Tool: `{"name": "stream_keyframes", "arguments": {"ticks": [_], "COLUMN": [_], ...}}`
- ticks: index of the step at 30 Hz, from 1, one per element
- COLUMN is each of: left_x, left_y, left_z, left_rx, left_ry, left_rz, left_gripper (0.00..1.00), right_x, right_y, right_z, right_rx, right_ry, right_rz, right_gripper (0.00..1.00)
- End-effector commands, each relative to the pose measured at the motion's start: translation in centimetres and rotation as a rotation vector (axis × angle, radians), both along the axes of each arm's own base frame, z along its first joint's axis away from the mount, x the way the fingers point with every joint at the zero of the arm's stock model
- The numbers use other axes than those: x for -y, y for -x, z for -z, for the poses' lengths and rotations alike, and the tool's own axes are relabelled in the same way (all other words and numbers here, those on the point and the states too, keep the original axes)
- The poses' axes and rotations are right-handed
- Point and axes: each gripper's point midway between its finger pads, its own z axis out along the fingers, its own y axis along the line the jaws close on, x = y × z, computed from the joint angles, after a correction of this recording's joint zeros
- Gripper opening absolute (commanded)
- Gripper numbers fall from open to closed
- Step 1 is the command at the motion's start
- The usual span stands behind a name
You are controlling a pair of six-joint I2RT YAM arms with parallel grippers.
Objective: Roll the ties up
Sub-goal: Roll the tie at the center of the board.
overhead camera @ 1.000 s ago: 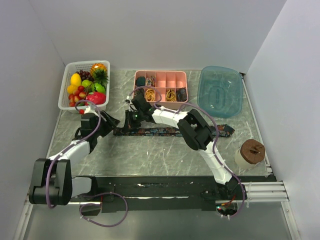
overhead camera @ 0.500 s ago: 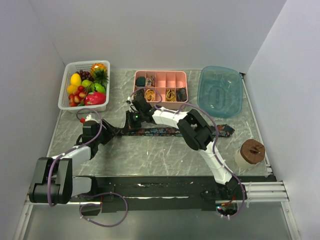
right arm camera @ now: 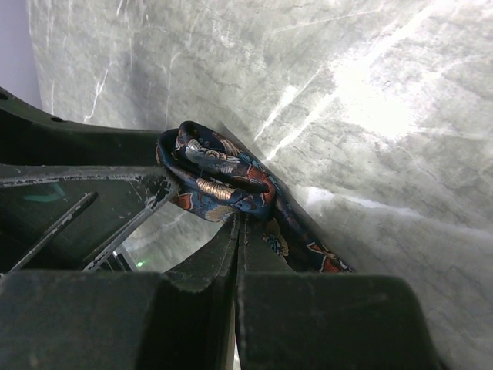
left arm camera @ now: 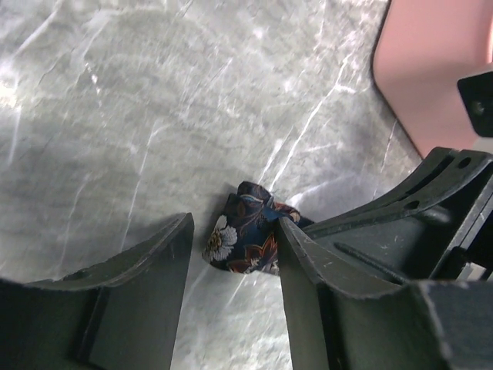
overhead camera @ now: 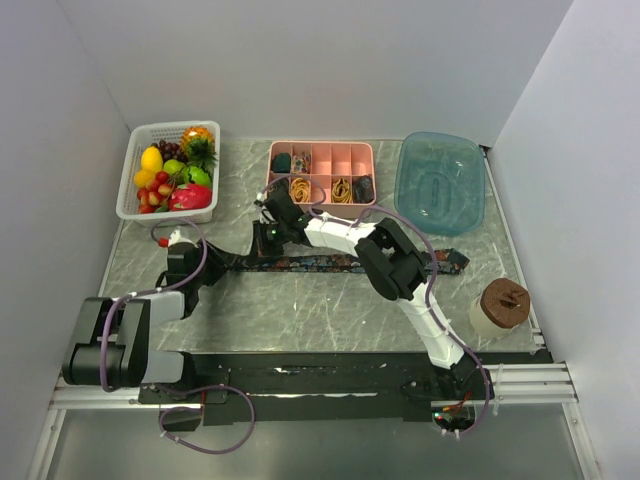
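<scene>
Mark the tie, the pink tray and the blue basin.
tie (overhead camera: 300, 264), top view, flat patterned middle stretch.
pink tray (overhead camera: 350, 158), top view, bare far compartment.
blue basin (overhead camera: 440, 180), top view, bare floor.

- Grey marbled table (overhead camera: 300, 310) bears everything.
- Paisley tie (overhead camera: 320, 264) stretches rightward from the right pincer (overhead camera: 262, 236).
- Fruit basket (overhead camera: 128, 190) sits beyond it to the left.
- Pink tray (overhead camera: 320, 145) is just beyond.
- Blue tub (overhead camera: 440, 138) and lidded jar (overhead camera: 503, 306) are well right.
</scene>
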Motion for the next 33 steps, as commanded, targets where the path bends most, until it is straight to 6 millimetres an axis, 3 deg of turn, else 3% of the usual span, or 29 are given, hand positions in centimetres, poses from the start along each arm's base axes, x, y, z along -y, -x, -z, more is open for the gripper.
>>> {"name": "stream_keyframes", "arguments": {"ticks": [1,11,18,21,26,33], "left_x": [0.1,1.7,2.2,2.2,2.5,3.2], "left_y": [-0.8,-1.6,-2.0,-2.3,-2.5,-3.0], "left_z": [-0.5,-0.9,-1.5,-2.1,-2.3,-4.4], "left_rx": [0.054,0.107,0.126,0.136,0.113,0.143], "left_ry": [0.008,0.0,-0.009,-0.028,-0.075,-0.117], "left_rz": [-0.011,0.02,0.03,0.034,0.064,0.106], "left_gripper": [0.54,0.49,0.22,0.18,0.15,0.13], "right_x": [1.7,1.7,1.5,1.4,1.0,0.6], "right_y": [-1.3,-1.4,-1.2,-1.4,-1.7,-2.0], "right_z": [2.3,2.2,2.2,2.1,2.1,1.5], "right_rx": [-0.02,-0.028,-0.027,-0.03,-0.029,-0.031], "right_ry": [0.091,0.091,0.087,0.082,0.075,0.065], "right_rz": [0.055,0.047,0.039,0.039,0.038,0.032], "right_gripper": [0.0,0.0,0.0,0.0,0.0,0.0]}}
